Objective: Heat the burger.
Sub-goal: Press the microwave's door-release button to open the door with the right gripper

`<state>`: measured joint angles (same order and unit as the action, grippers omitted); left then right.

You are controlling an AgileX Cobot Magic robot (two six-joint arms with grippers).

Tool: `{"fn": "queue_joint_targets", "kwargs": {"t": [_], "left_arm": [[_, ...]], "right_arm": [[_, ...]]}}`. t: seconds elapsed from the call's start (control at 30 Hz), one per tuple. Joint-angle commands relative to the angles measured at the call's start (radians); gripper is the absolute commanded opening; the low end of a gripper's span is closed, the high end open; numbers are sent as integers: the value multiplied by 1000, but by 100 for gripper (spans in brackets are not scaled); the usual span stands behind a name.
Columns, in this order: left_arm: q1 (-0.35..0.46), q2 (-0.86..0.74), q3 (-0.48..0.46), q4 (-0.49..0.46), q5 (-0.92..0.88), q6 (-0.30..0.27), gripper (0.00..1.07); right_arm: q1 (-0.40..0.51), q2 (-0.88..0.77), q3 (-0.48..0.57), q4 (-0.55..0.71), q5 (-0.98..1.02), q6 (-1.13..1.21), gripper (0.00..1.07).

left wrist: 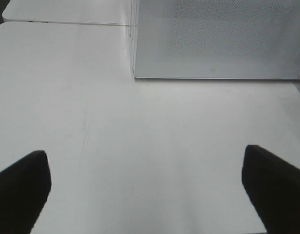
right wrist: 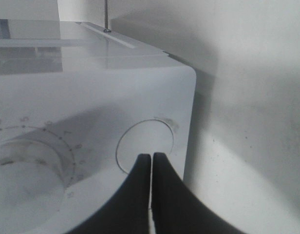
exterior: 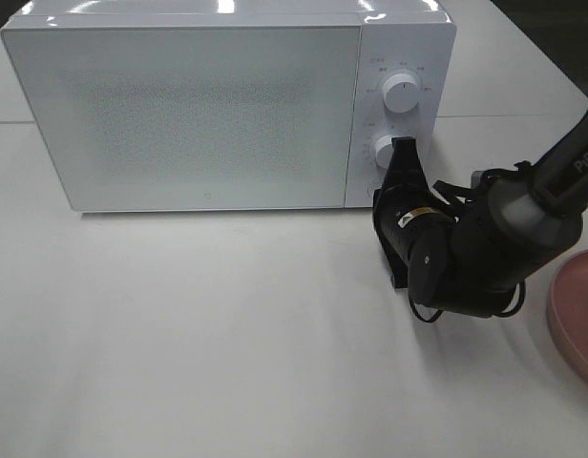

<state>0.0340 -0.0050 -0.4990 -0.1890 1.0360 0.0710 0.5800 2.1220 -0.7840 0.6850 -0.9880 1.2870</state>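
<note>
Right gripper [right wrist: 151,157], jaws closed empty, tips at the microwave's [exterior: 208,105] round button [right wrist: 145,136].
Microwave door shut, contents hidden, so I cannot locate the burger. My left gripper [left wrist: 145,192] is spread wide. Pink plate [exterior: 578,310] nearby.

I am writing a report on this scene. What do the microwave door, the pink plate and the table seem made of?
Microwave door: probably glossy glass or plastic over a fine mesh; a dotted pattern shows through.
Pink plate: matte plastic or ceramic, with an even colour and soft sheen; I cannot tell which.
Table: smooth matte white laminate or painted board, faint scratches.
</note>
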Motion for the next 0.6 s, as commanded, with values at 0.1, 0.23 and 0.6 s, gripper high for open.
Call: {"fn": "queue_joint_targets", "kwargs": {"t": [0.1,0.23,0.6], "left_arm": [[-1,-18,2,-3,-8,0,100],[-1,-18,2,-3,-8,0,100],[-1,-18,2,-3,-8,0,100]], "right_arm": [[-4,18,-32,-5,-7,-8,0],[-4,21,-39,-4,-14,-11,0],[-5,45,-78,35,-22,-44,0]]}}
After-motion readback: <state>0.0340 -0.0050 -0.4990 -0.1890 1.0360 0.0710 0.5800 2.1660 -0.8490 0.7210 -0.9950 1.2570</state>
